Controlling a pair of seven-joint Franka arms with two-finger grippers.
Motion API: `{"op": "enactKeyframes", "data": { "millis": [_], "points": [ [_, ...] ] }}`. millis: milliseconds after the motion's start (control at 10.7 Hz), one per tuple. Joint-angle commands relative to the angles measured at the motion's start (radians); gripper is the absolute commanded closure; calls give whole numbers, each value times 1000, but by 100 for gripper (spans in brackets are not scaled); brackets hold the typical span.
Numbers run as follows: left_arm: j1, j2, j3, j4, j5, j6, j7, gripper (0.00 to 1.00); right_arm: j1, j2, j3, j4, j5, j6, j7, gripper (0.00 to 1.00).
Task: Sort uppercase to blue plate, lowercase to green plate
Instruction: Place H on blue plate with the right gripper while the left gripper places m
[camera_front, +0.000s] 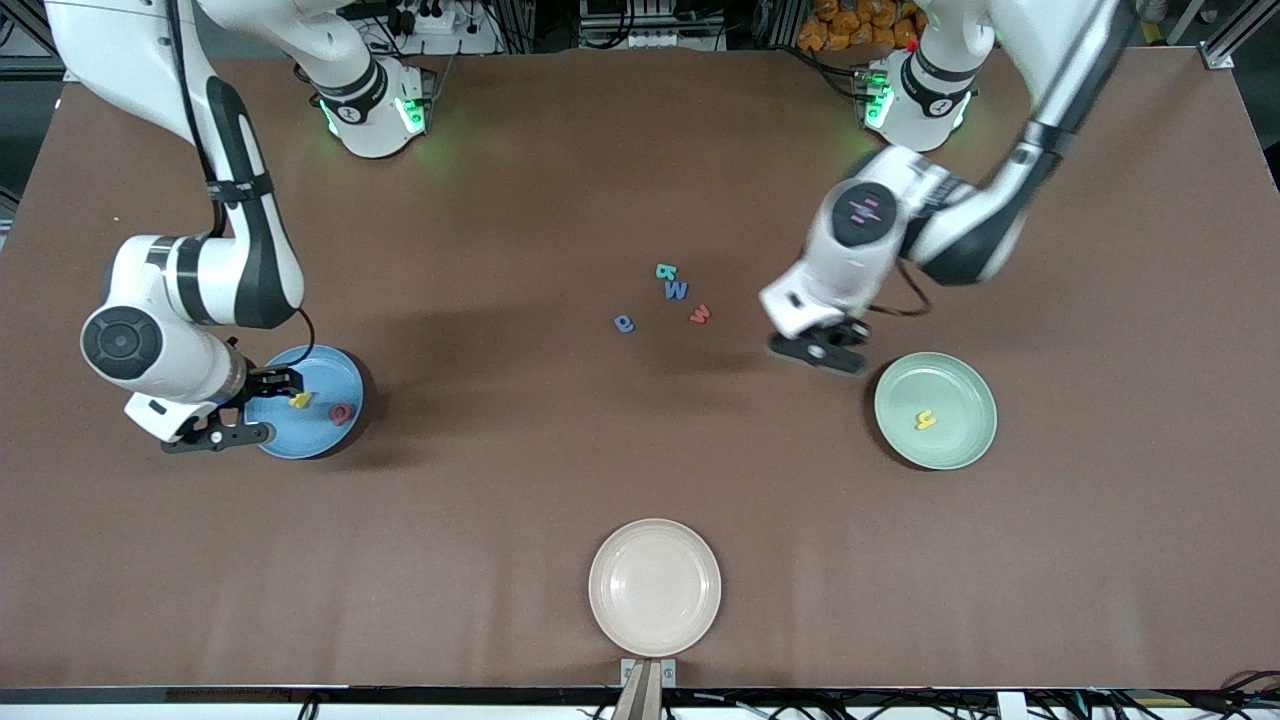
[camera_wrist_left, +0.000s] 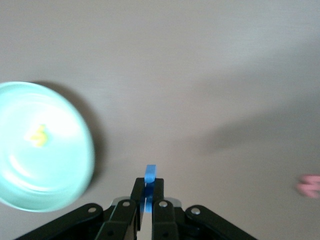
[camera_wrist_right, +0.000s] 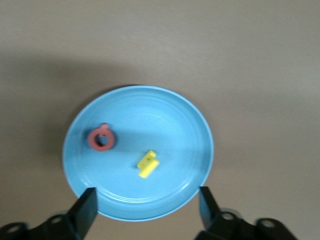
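The blue plate (camera_front: 320, 375) lies at the right arm's end of the table and holds the yellow H (camera_front: 300, 400) and the red Q (camera_front: 342, 413). My right gripper (camera_front: 255, 408) hovers open and empty over that plate's rim; in the right wrist view (camera_wrist_right: 147, 210) the plate (camera_wrist_right: 165, 125), the Q (camera_wrist_right: 101, 140) and the H (camera_wrist_right: 148, 164) show below it. My left gripper (camera_front: 825, 350) is shut on a small blue letter (camera_wrist_left: 150, 177), above the table beside the green plate (camera_front: 950, 380). That plate holds the yellow h (camera_front: 925, 420). The teal R (camera_front: 666, 271), blue W (camera_front: 677, 290), red w (camera_front: 700, 314) and blue e (camera_front: 624, 323) lie mid-table.
A cream-beige plate (camera_front: 655, 587) lies empty near the table's front edge, nearer the camera than the letters. In the left wrist view the green plate (camera_wrist_left: 60, 175) with the yellow h (camera_wrist_left: 37, 135) and the blurred red w (camera_wrist_left: 309, 186) show on the brown table.
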Motion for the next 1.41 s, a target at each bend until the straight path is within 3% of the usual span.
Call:
{"op": "enactKeyframes", "data": {
  "millis": [0, 188, 375, 562, 656, 938, 1312],
  "points": [
    [66, 26, 8, 6, 18, 4, 96, 100, 89, -8, 40, -12, -1, -12, 215, 0],
    [78, 64, 106, 8, 14, 45, 232, 100, 102, 5, 177, -9, 50, 4, 433, 0],
    [78, 105, 159, 9, 12, 80, 282, 100, 146, 18, 280, 11, 108, 33, 680, 0],
    [78, 122, 189, 9, 19, 122, 346, 78, 206, 55, 360, 25, 150, 135, 924, 0],
    [78, 125, 206, 12, 19, 126, 380, 1, 237, 89, 394, 31, 150, 225, 1062, 0],
    [46, 119, 200, 12, 0, 128, 339, 0, 311, 163, 407, 75, 148, 309, 1221, 0],
    [-82, 110, 151, 11, -43, 120, 22, 0, 346, 183, 428, 105, 148, 307, 1307, 0]
  ]
}}
